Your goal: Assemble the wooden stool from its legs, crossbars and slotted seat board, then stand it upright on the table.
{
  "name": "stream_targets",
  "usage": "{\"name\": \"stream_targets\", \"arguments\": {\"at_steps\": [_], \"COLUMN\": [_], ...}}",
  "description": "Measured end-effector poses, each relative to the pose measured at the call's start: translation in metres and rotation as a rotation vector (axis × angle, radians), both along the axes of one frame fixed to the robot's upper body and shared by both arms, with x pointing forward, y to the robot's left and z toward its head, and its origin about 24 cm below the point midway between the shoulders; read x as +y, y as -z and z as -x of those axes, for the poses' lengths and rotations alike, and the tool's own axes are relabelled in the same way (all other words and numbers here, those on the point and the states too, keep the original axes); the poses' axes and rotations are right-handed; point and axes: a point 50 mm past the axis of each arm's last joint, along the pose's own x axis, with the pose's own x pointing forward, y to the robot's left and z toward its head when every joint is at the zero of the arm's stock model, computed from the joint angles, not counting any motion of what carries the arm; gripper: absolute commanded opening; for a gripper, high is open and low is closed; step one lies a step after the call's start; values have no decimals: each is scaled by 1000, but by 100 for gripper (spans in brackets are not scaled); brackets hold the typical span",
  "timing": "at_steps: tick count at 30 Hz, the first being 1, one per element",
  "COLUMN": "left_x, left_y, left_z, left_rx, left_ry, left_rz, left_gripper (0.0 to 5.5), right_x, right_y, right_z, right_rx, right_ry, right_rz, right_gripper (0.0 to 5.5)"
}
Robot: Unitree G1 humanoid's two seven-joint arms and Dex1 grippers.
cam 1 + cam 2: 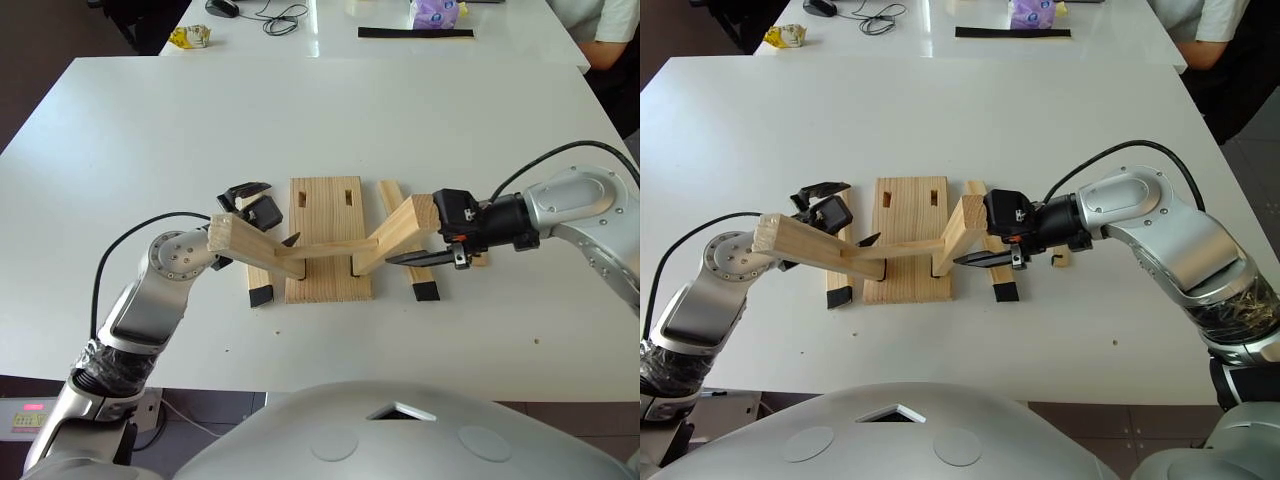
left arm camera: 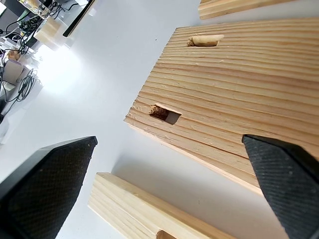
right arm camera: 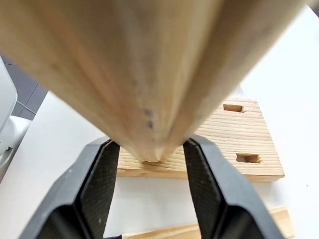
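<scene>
My right end effector (image 3: 152, 145) is clamping one leg (image 1: 400, 230) of the leg-and-crossbar (image 1: 335, 250) frame, its legs set in the slots of the seat board (image 1: 325, 200), which is lying flat mid-bench (image 1: 400, 120). My left end effector (image 2: 169, 143) is gaping wide, holding nothing, at the board's 9 o'clock edge.

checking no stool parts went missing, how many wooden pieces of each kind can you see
legs: 4
crossbar: 1
seat board: 1
total: 6
not counted: small wooden bit under the right arm, too hidden to class
</scene>
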Motion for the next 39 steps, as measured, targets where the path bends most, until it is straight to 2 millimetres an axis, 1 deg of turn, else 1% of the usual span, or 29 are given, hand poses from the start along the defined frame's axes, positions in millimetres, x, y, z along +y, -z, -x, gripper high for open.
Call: {"name": "stream_targets", "arguments": {"at_steps": [5,7,8,9,10,13,14,17,20,23,26,28,30,31,32,34,36,38,39], "left_x": [5,6,5,6,7,5,5,7,13,28,39,50,59,62,64,65,64,65,65], "left_y": [-2,-6,-7,-7,-6,-6,-6,-9,-12,-24,-34,-44,-61,-69,-83,-104,-114,-116,-115], "left_z": [-6,-10,-11,-12,-12,-13,-14,-17,-19,-22,-24,-24,-23,-22,-22,-23,-26,-30,-31], "left_rx": [-9,-33,-41,-43,-36,-37,-38,-53,-60,-98,-135,-176,-238,-268,-317,-391,-426,-434,-431], "left_ry": [-13,-15,-13,-16,-21,-21,-21,-25,-40,-80,-129,-204,-299,-342,-387,-417,-418,-425,-429], "left_rz": [16,22,24,26,27,38,39,39,37,16,36,71,164,225,299,387,431,439,437], "left_gripper": [540,540,540,540,540,540,540,540,540,540,540,540,540,540,540,540,540,540,540], "right_x": [1,1,-1,-3,-3,2,3,6,-2,-29,-57,-82,-96,-100,-101,-93,-76,-61,-57], "right_y": [4,11,20,43,51,54,55,57,57,51,44,36,26,20,10,-8,-31,-51,-57], "right_z": [-2,-1,1,9,12,13,12,14,15,17,21,20,16,15,14,15,17,21,22], "right_rx": [1,17,51,157,192,190,190,195,178,157,138,81,10,-21,-63,-94,-116,-122,-118], "right_ry": [3,21,32,56,61,64,70,82,138,248,392,539,690,759,836,883,841,758,730], "right_rz": [15,54,95,135,145,136,133,110,109,130,92,34,-84,-162,-272,-467,-616,-723,-756], "right_gripper": [201,194,179,162,149,107,104,44,41,41,41,41,41,41,41,41,41,41,41]}}
